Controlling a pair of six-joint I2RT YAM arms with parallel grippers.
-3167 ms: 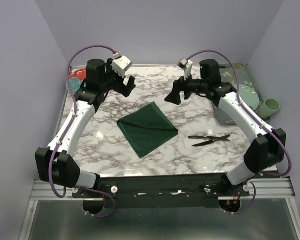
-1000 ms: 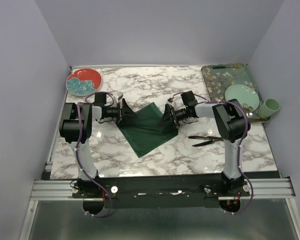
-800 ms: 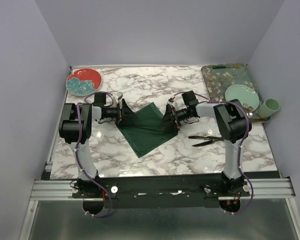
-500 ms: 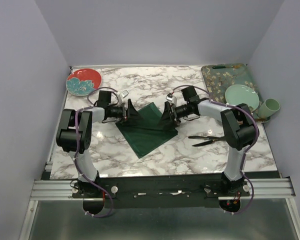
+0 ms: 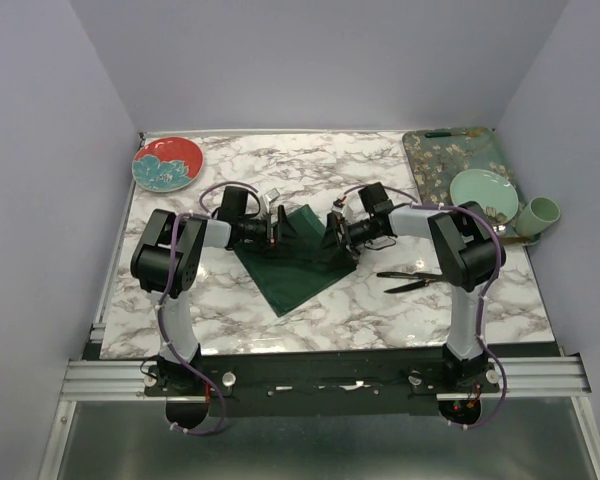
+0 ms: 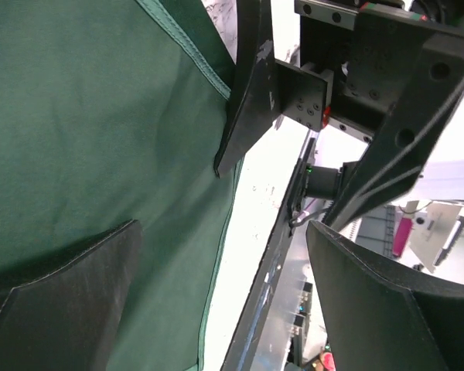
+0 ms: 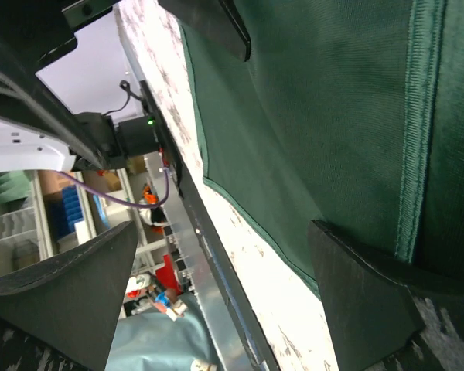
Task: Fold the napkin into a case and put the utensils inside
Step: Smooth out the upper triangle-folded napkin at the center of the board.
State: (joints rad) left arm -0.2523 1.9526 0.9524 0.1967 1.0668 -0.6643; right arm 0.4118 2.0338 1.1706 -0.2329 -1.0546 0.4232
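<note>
Both arms have dropped to the napkin (image 5: 292, 268) since earlier, left gripper (image 5: 277, 228) and right gripper (image 5: 337, 236) wide open and empty; we expect uneven pinching would bunch it.

The white marble-patterned table (image 5: 380, 310) is laid with a dark green cloth napkin (image 5: 295, 275), 2 slim black utensils (image 5: 418, 279), a red round plate (image 5: 167, 163) and a teal floral tray (image 5: 435, 160).

napkin (image 5: 298, 268): matt woven cloth — stitched hem | table (image 5: 380, 312): glossy marble-look top | fingers (image 6: 58, 309): matt black plastic — smooth
</note>
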